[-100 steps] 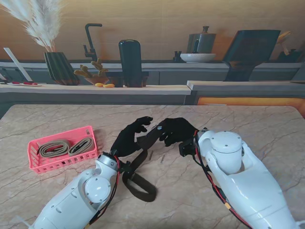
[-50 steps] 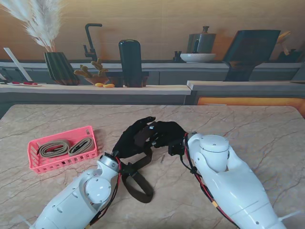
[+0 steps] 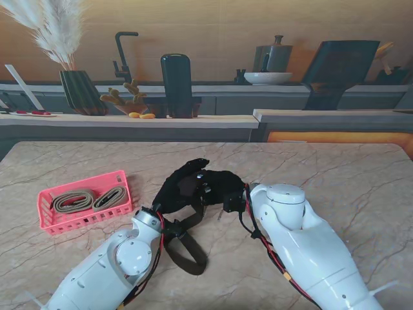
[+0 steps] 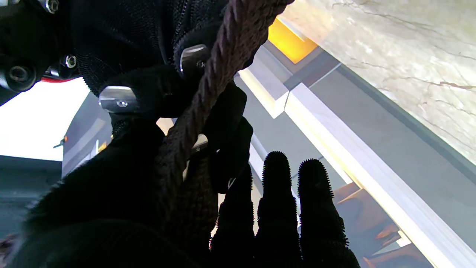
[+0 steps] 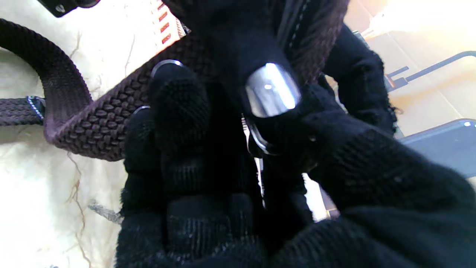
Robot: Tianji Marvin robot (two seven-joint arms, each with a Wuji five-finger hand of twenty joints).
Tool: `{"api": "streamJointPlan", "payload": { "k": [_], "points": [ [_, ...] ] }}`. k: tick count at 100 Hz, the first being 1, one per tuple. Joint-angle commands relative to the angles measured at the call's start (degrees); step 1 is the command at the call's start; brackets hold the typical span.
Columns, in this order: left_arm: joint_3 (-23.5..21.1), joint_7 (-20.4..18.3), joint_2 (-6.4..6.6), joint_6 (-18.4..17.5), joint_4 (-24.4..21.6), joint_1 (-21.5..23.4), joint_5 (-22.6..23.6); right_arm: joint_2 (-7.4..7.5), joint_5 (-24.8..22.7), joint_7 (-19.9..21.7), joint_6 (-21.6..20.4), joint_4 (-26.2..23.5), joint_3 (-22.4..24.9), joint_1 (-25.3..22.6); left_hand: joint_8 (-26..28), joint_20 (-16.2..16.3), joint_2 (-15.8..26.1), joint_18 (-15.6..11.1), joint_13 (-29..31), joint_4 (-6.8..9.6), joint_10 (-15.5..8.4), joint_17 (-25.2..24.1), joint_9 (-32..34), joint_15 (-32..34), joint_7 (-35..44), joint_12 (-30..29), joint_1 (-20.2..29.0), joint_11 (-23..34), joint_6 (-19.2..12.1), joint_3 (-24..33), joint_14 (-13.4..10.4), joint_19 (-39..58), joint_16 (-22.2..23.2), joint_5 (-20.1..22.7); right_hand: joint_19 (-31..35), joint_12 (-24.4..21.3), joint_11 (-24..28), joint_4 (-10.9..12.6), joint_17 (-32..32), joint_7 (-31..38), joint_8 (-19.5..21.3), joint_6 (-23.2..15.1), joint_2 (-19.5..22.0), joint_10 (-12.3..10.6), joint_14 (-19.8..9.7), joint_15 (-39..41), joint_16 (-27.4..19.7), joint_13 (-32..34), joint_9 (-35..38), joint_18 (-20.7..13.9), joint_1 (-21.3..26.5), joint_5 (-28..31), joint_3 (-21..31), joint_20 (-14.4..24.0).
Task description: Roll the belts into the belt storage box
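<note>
A dark brown woven belt [image 3: 187, 248] hangs from both black-gloved hands at the table's middle and loops on the marble nearer to me. My left hand [image 3: 177, 187] and right hand [image 3: 216, 186] press together around its upper end. In the left wrist view the belt [image 4: 208, 85] runs between my thumb and fingers. The right wrist view has my fingers [image 5: 178, 111] closed on the belt [image 5: 96, 123]. The pink belt storage box [image 3: 85, 200] sits at the left with two rolled tan belts [image 3: 71, 201] inside.
A raised counter ledge [image 3: 129, 119] runs behind the table with a vase, a dark upright block [image 3: 176, 84] and a faucet. Marble table [image 3: 348, 174] stretches out to the right.
My right hand moved left until it met my left hand over the belt's upper end. The belt's loop on the table shifted slightly.
</note>
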Motion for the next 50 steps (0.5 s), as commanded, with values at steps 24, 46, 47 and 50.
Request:
{"api": "streamJointPlan", "payload": {
  "k": [24,46,47,50],
  "points": [
    [-0.51,-0.94,-0.64,-0.31,-2.07,1.54,-2.07,-0.42,0.67,1.11,1.82,1.87,-1.40,0.87,0.54,0.81,19.23,-1.58,3.18,-0.38,-3.00,1.16,6.85,0.92,8.24,0.68,33.56,1.03,-3.89,-32.43,-2.91,2.42,-0.84,5.20,2.09,1.08,2.87,0.92,-1.14,3.54,1.45,-2.29,3.83,2.42,0.40,2.71,0.73,-0.19,-0.98,1.09,4.76,3.17,1.67,1.03],
    [-1.28,-1.57,-0.87,0.64,-3.28,2.47,-4.79,0.10,-7.85,-0.77,1.51,0.62,-2.26,0.40,2.09,2.33,20.46,2.68,5.71,0.08,-2.41,2.33,10.67,1.55,12.88,0.76,35.21,1.37,-5.41,-31.94,-2.42,5.59,-0.35,7.85,0.34,0.18,1.61,2.62,-6.40,-0.83,-0.34,1.55,6.46,4.17,3.04,1.73,-0.48,-6.58,-6.76,2.05,-1.31,-1.56,-8.19,0.07],
    [-1.33,-1.57,-0.88,0.67,-3.33,2.51,-4.87,0.21,-8.69,-0.71,1.43,0.54,-2.39,0.38,2.10,2.40,20.50,2.81,5.76,0.08,-2.40,2.34,10.73,1.56,12.92,0.76,35.21,1.37,-5.42,-31.94,-2.34,5.73,-0.32,7.86,0.30,-0.03,1.62,2.85,-6.74,-2.81,0.89,1.88,6.51,4.38,3.24,1.70,-0.81,-7.12,-7.33,2.19,-2.28,-1.40,-8.09,-0.06],
    [-1.46,-1.59,-0.89,0.70,-3.44,2.61,-5.09,0.57,-11.48,-0.57,1.00,0.38,-2.82,0.36,2.16,2.57,20.60,2.97,5.92,-0.04,-2.60,2.39,11.02,1.60,13.08,0.79,35.20,1.43,-5.54,-32.19,-2.46,6.07,-0.27,7.99,0.24,-0.26,1.55,3.29,-7.34,-5.64,1.97,2.56,6.93,4.63,3.49,1.56,-1.20,-8.09,-8.34,2.37,-4.16,-1.09,-8.16,-0.21]
  ]
}}
